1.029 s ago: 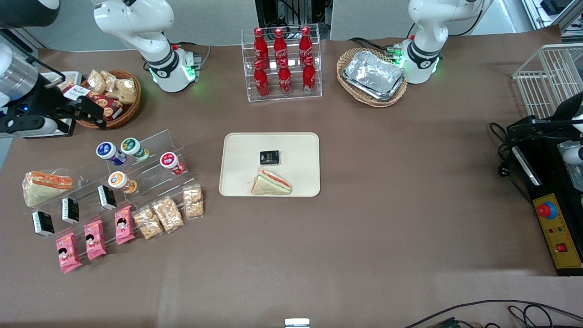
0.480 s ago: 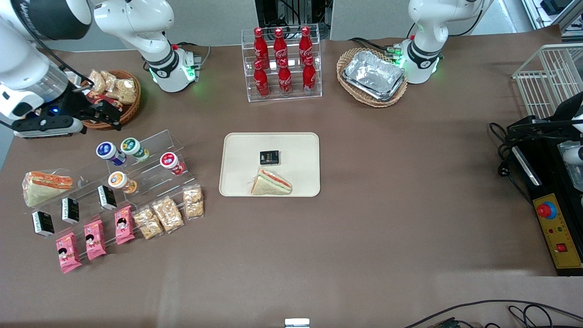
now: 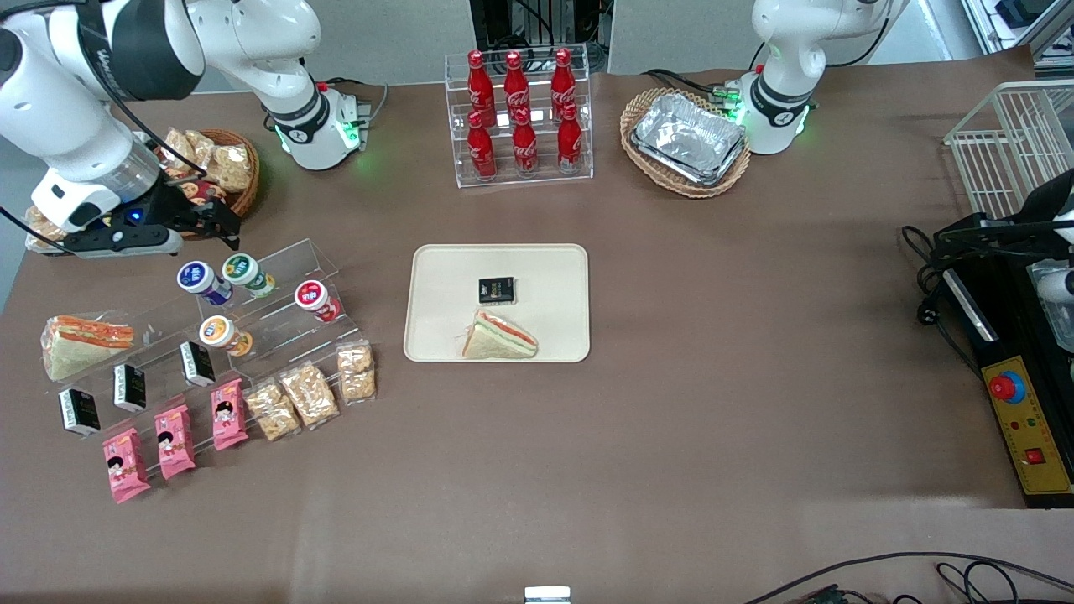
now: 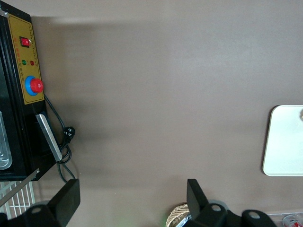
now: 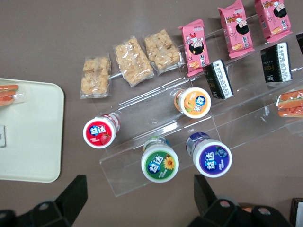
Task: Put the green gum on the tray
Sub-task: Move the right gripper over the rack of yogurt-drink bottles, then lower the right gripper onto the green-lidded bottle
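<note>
— Four gum bottles sit on that clear acrylic stand [image 3: 277, 289]; which one's the green gum [image 3: 244, 273]?

— It lies on the top step, just beside the blue-lidded bottle [image 3: 200, 280]. The red-lidded bottle [image 3: 314, 299] and the orange-lidded bottle [image 3: 220, 333] rest on the steps nearer the front camera.

— And the gripper [image 3: 220, 224]?

— It hangs above the table between the wicker snack basket [image 3: 220, 172] and the stand, high over the green gum but not touching it. In the wrist view its fingers [image 5: 71, 198] are spread wide with nothing between them.

— What about the tray [image 3: 436, 277]?

— Mid-table on the brown cloth [image 3: 671, 403], well apart from the stand. A sandwich [image 3: 500, 335] and a small black packet [image 3: 496, 290] lie on it.

— Anything else around?

— A cola rack [image 3: 520, 117] stands farther from the camera than the tray, with the foil tray in its basket [image 3: 686, 141] beside it, and a black control box [image 3: 1019, 419] sits at the parked arm's end.
</note>
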### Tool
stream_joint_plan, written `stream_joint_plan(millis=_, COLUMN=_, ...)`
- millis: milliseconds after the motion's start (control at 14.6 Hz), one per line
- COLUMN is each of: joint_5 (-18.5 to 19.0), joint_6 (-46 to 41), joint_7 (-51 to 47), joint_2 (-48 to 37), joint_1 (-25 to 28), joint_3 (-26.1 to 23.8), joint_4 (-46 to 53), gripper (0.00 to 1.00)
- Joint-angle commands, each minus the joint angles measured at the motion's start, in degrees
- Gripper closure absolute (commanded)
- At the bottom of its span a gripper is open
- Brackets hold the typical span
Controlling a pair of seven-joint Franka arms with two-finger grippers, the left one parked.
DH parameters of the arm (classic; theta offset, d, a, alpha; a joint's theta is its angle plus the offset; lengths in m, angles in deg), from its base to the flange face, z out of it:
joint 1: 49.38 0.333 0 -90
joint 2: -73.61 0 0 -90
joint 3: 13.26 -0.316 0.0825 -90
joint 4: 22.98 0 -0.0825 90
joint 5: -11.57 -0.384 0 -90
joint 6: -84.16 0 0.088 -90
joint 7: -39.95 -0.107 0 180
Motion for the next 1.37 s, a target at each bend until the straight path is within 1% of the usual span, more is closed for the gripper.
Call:
stream_joint_plan(millis=0, joint_5=1.1, joint_6=6.9, joint_7=0.5, joint_2=-2.3, joint_1=0.0, joint_3=0.4, joint_4=-6.6, gripper=0.0)
stream_joint_plan(millis=411, joint_5=1.1, joint_6=11.9, joint_7=0.5, joint_2=-2.2, joint_1=-0.3, joint_3=0.7, joint_4=-10.8, gripper=0.0)
stream_joint_plan(millis=686, joint_5=1.4, joint_6=17.2, joint_7=0.5, joint_2=-2.2, joint_1=-1.2, joint_3=0.8, joint_4=-15.2, gripper=0.0)
stream_joint_plan(millis=1303, joint_5=1.4, joint_6=22.5, joint_7=0.5, joint_2=-2.1, joint_1=-1.6, joint_3=0.8, joint_4=-19.7, gripper=0.0)
